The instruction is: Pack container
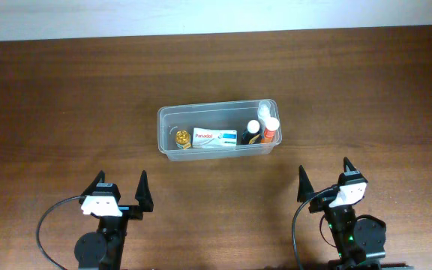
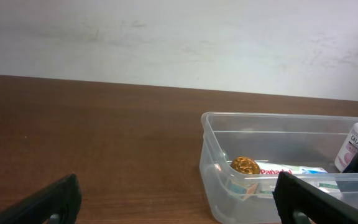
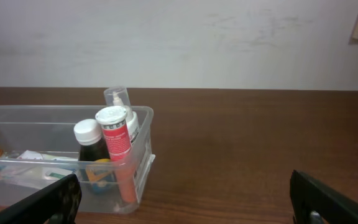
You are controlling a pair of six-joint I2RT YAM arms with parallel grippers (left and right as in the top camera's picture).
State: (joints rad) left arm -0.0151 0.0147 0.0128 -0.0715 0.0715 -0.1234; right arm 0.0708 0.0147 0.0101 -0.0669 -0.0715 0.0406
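The clear plastic container sits mid-table, also in the left wrist view and the right wrist view. Inside lie a gold-capped item, a white Panadol box, a dark bottle with a white cap, a red tube and a clear-capped bottle. My left gripper is open and empty, near the front edge, left of the container. My right gripper is open and empty, front right of it.
The brown wooden table runs to a white wall at the back. Cables loop beside both arm bases at the front edge.
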